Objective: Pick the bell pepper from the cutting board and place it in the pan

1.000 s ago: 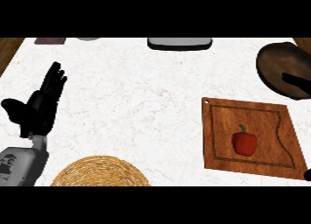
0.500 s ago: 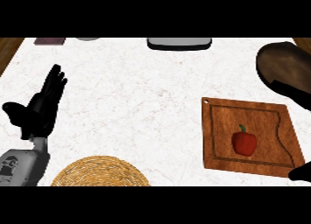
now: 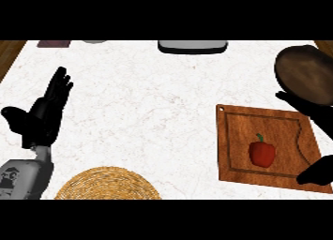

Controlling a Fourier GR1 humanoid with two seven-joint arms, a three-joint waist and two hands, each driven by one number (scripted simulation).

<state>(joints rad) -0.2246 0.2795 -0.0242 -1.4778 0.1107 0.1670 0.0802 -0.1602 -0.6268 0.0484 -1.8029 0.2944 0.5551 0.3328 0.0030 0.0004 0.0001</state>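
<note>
Since half a second ago the right hand [image 3: 320, 140] has come further in over the cutting board [image 3: 239, 140] — its thumb now shows at the board's lower right corner and its fingers [image 3: 300, 103] stretch along the board's right edge toward the pan [image 3: 311, 75]. Nothing else has shifted. The hand is spread wide, fingers straight and thumb well apart from them, holding nothing.

The bell pepper [image 3: 261, 153] lies on the board, red with its green stem pointing toward the far edge, just to the left of the open hand and outside the span between thumb and fingers, not yet touched. The pan sits beyond the board's upper right corner, near it, its dark bowl facing up.

The step in hand looks to be the approach to the grasp. To do it well, the hand would want to slide left and down until the pepper's body sits between thumb and fingers, then close across the widest part rather than on the stem — the rounded skin could roll on the wood if only one side is pushed.

At the view's left the left hand [image 3: 41, 119] rests open, fingers up, beside a woven mat [image 3: 106, 185].
</note>
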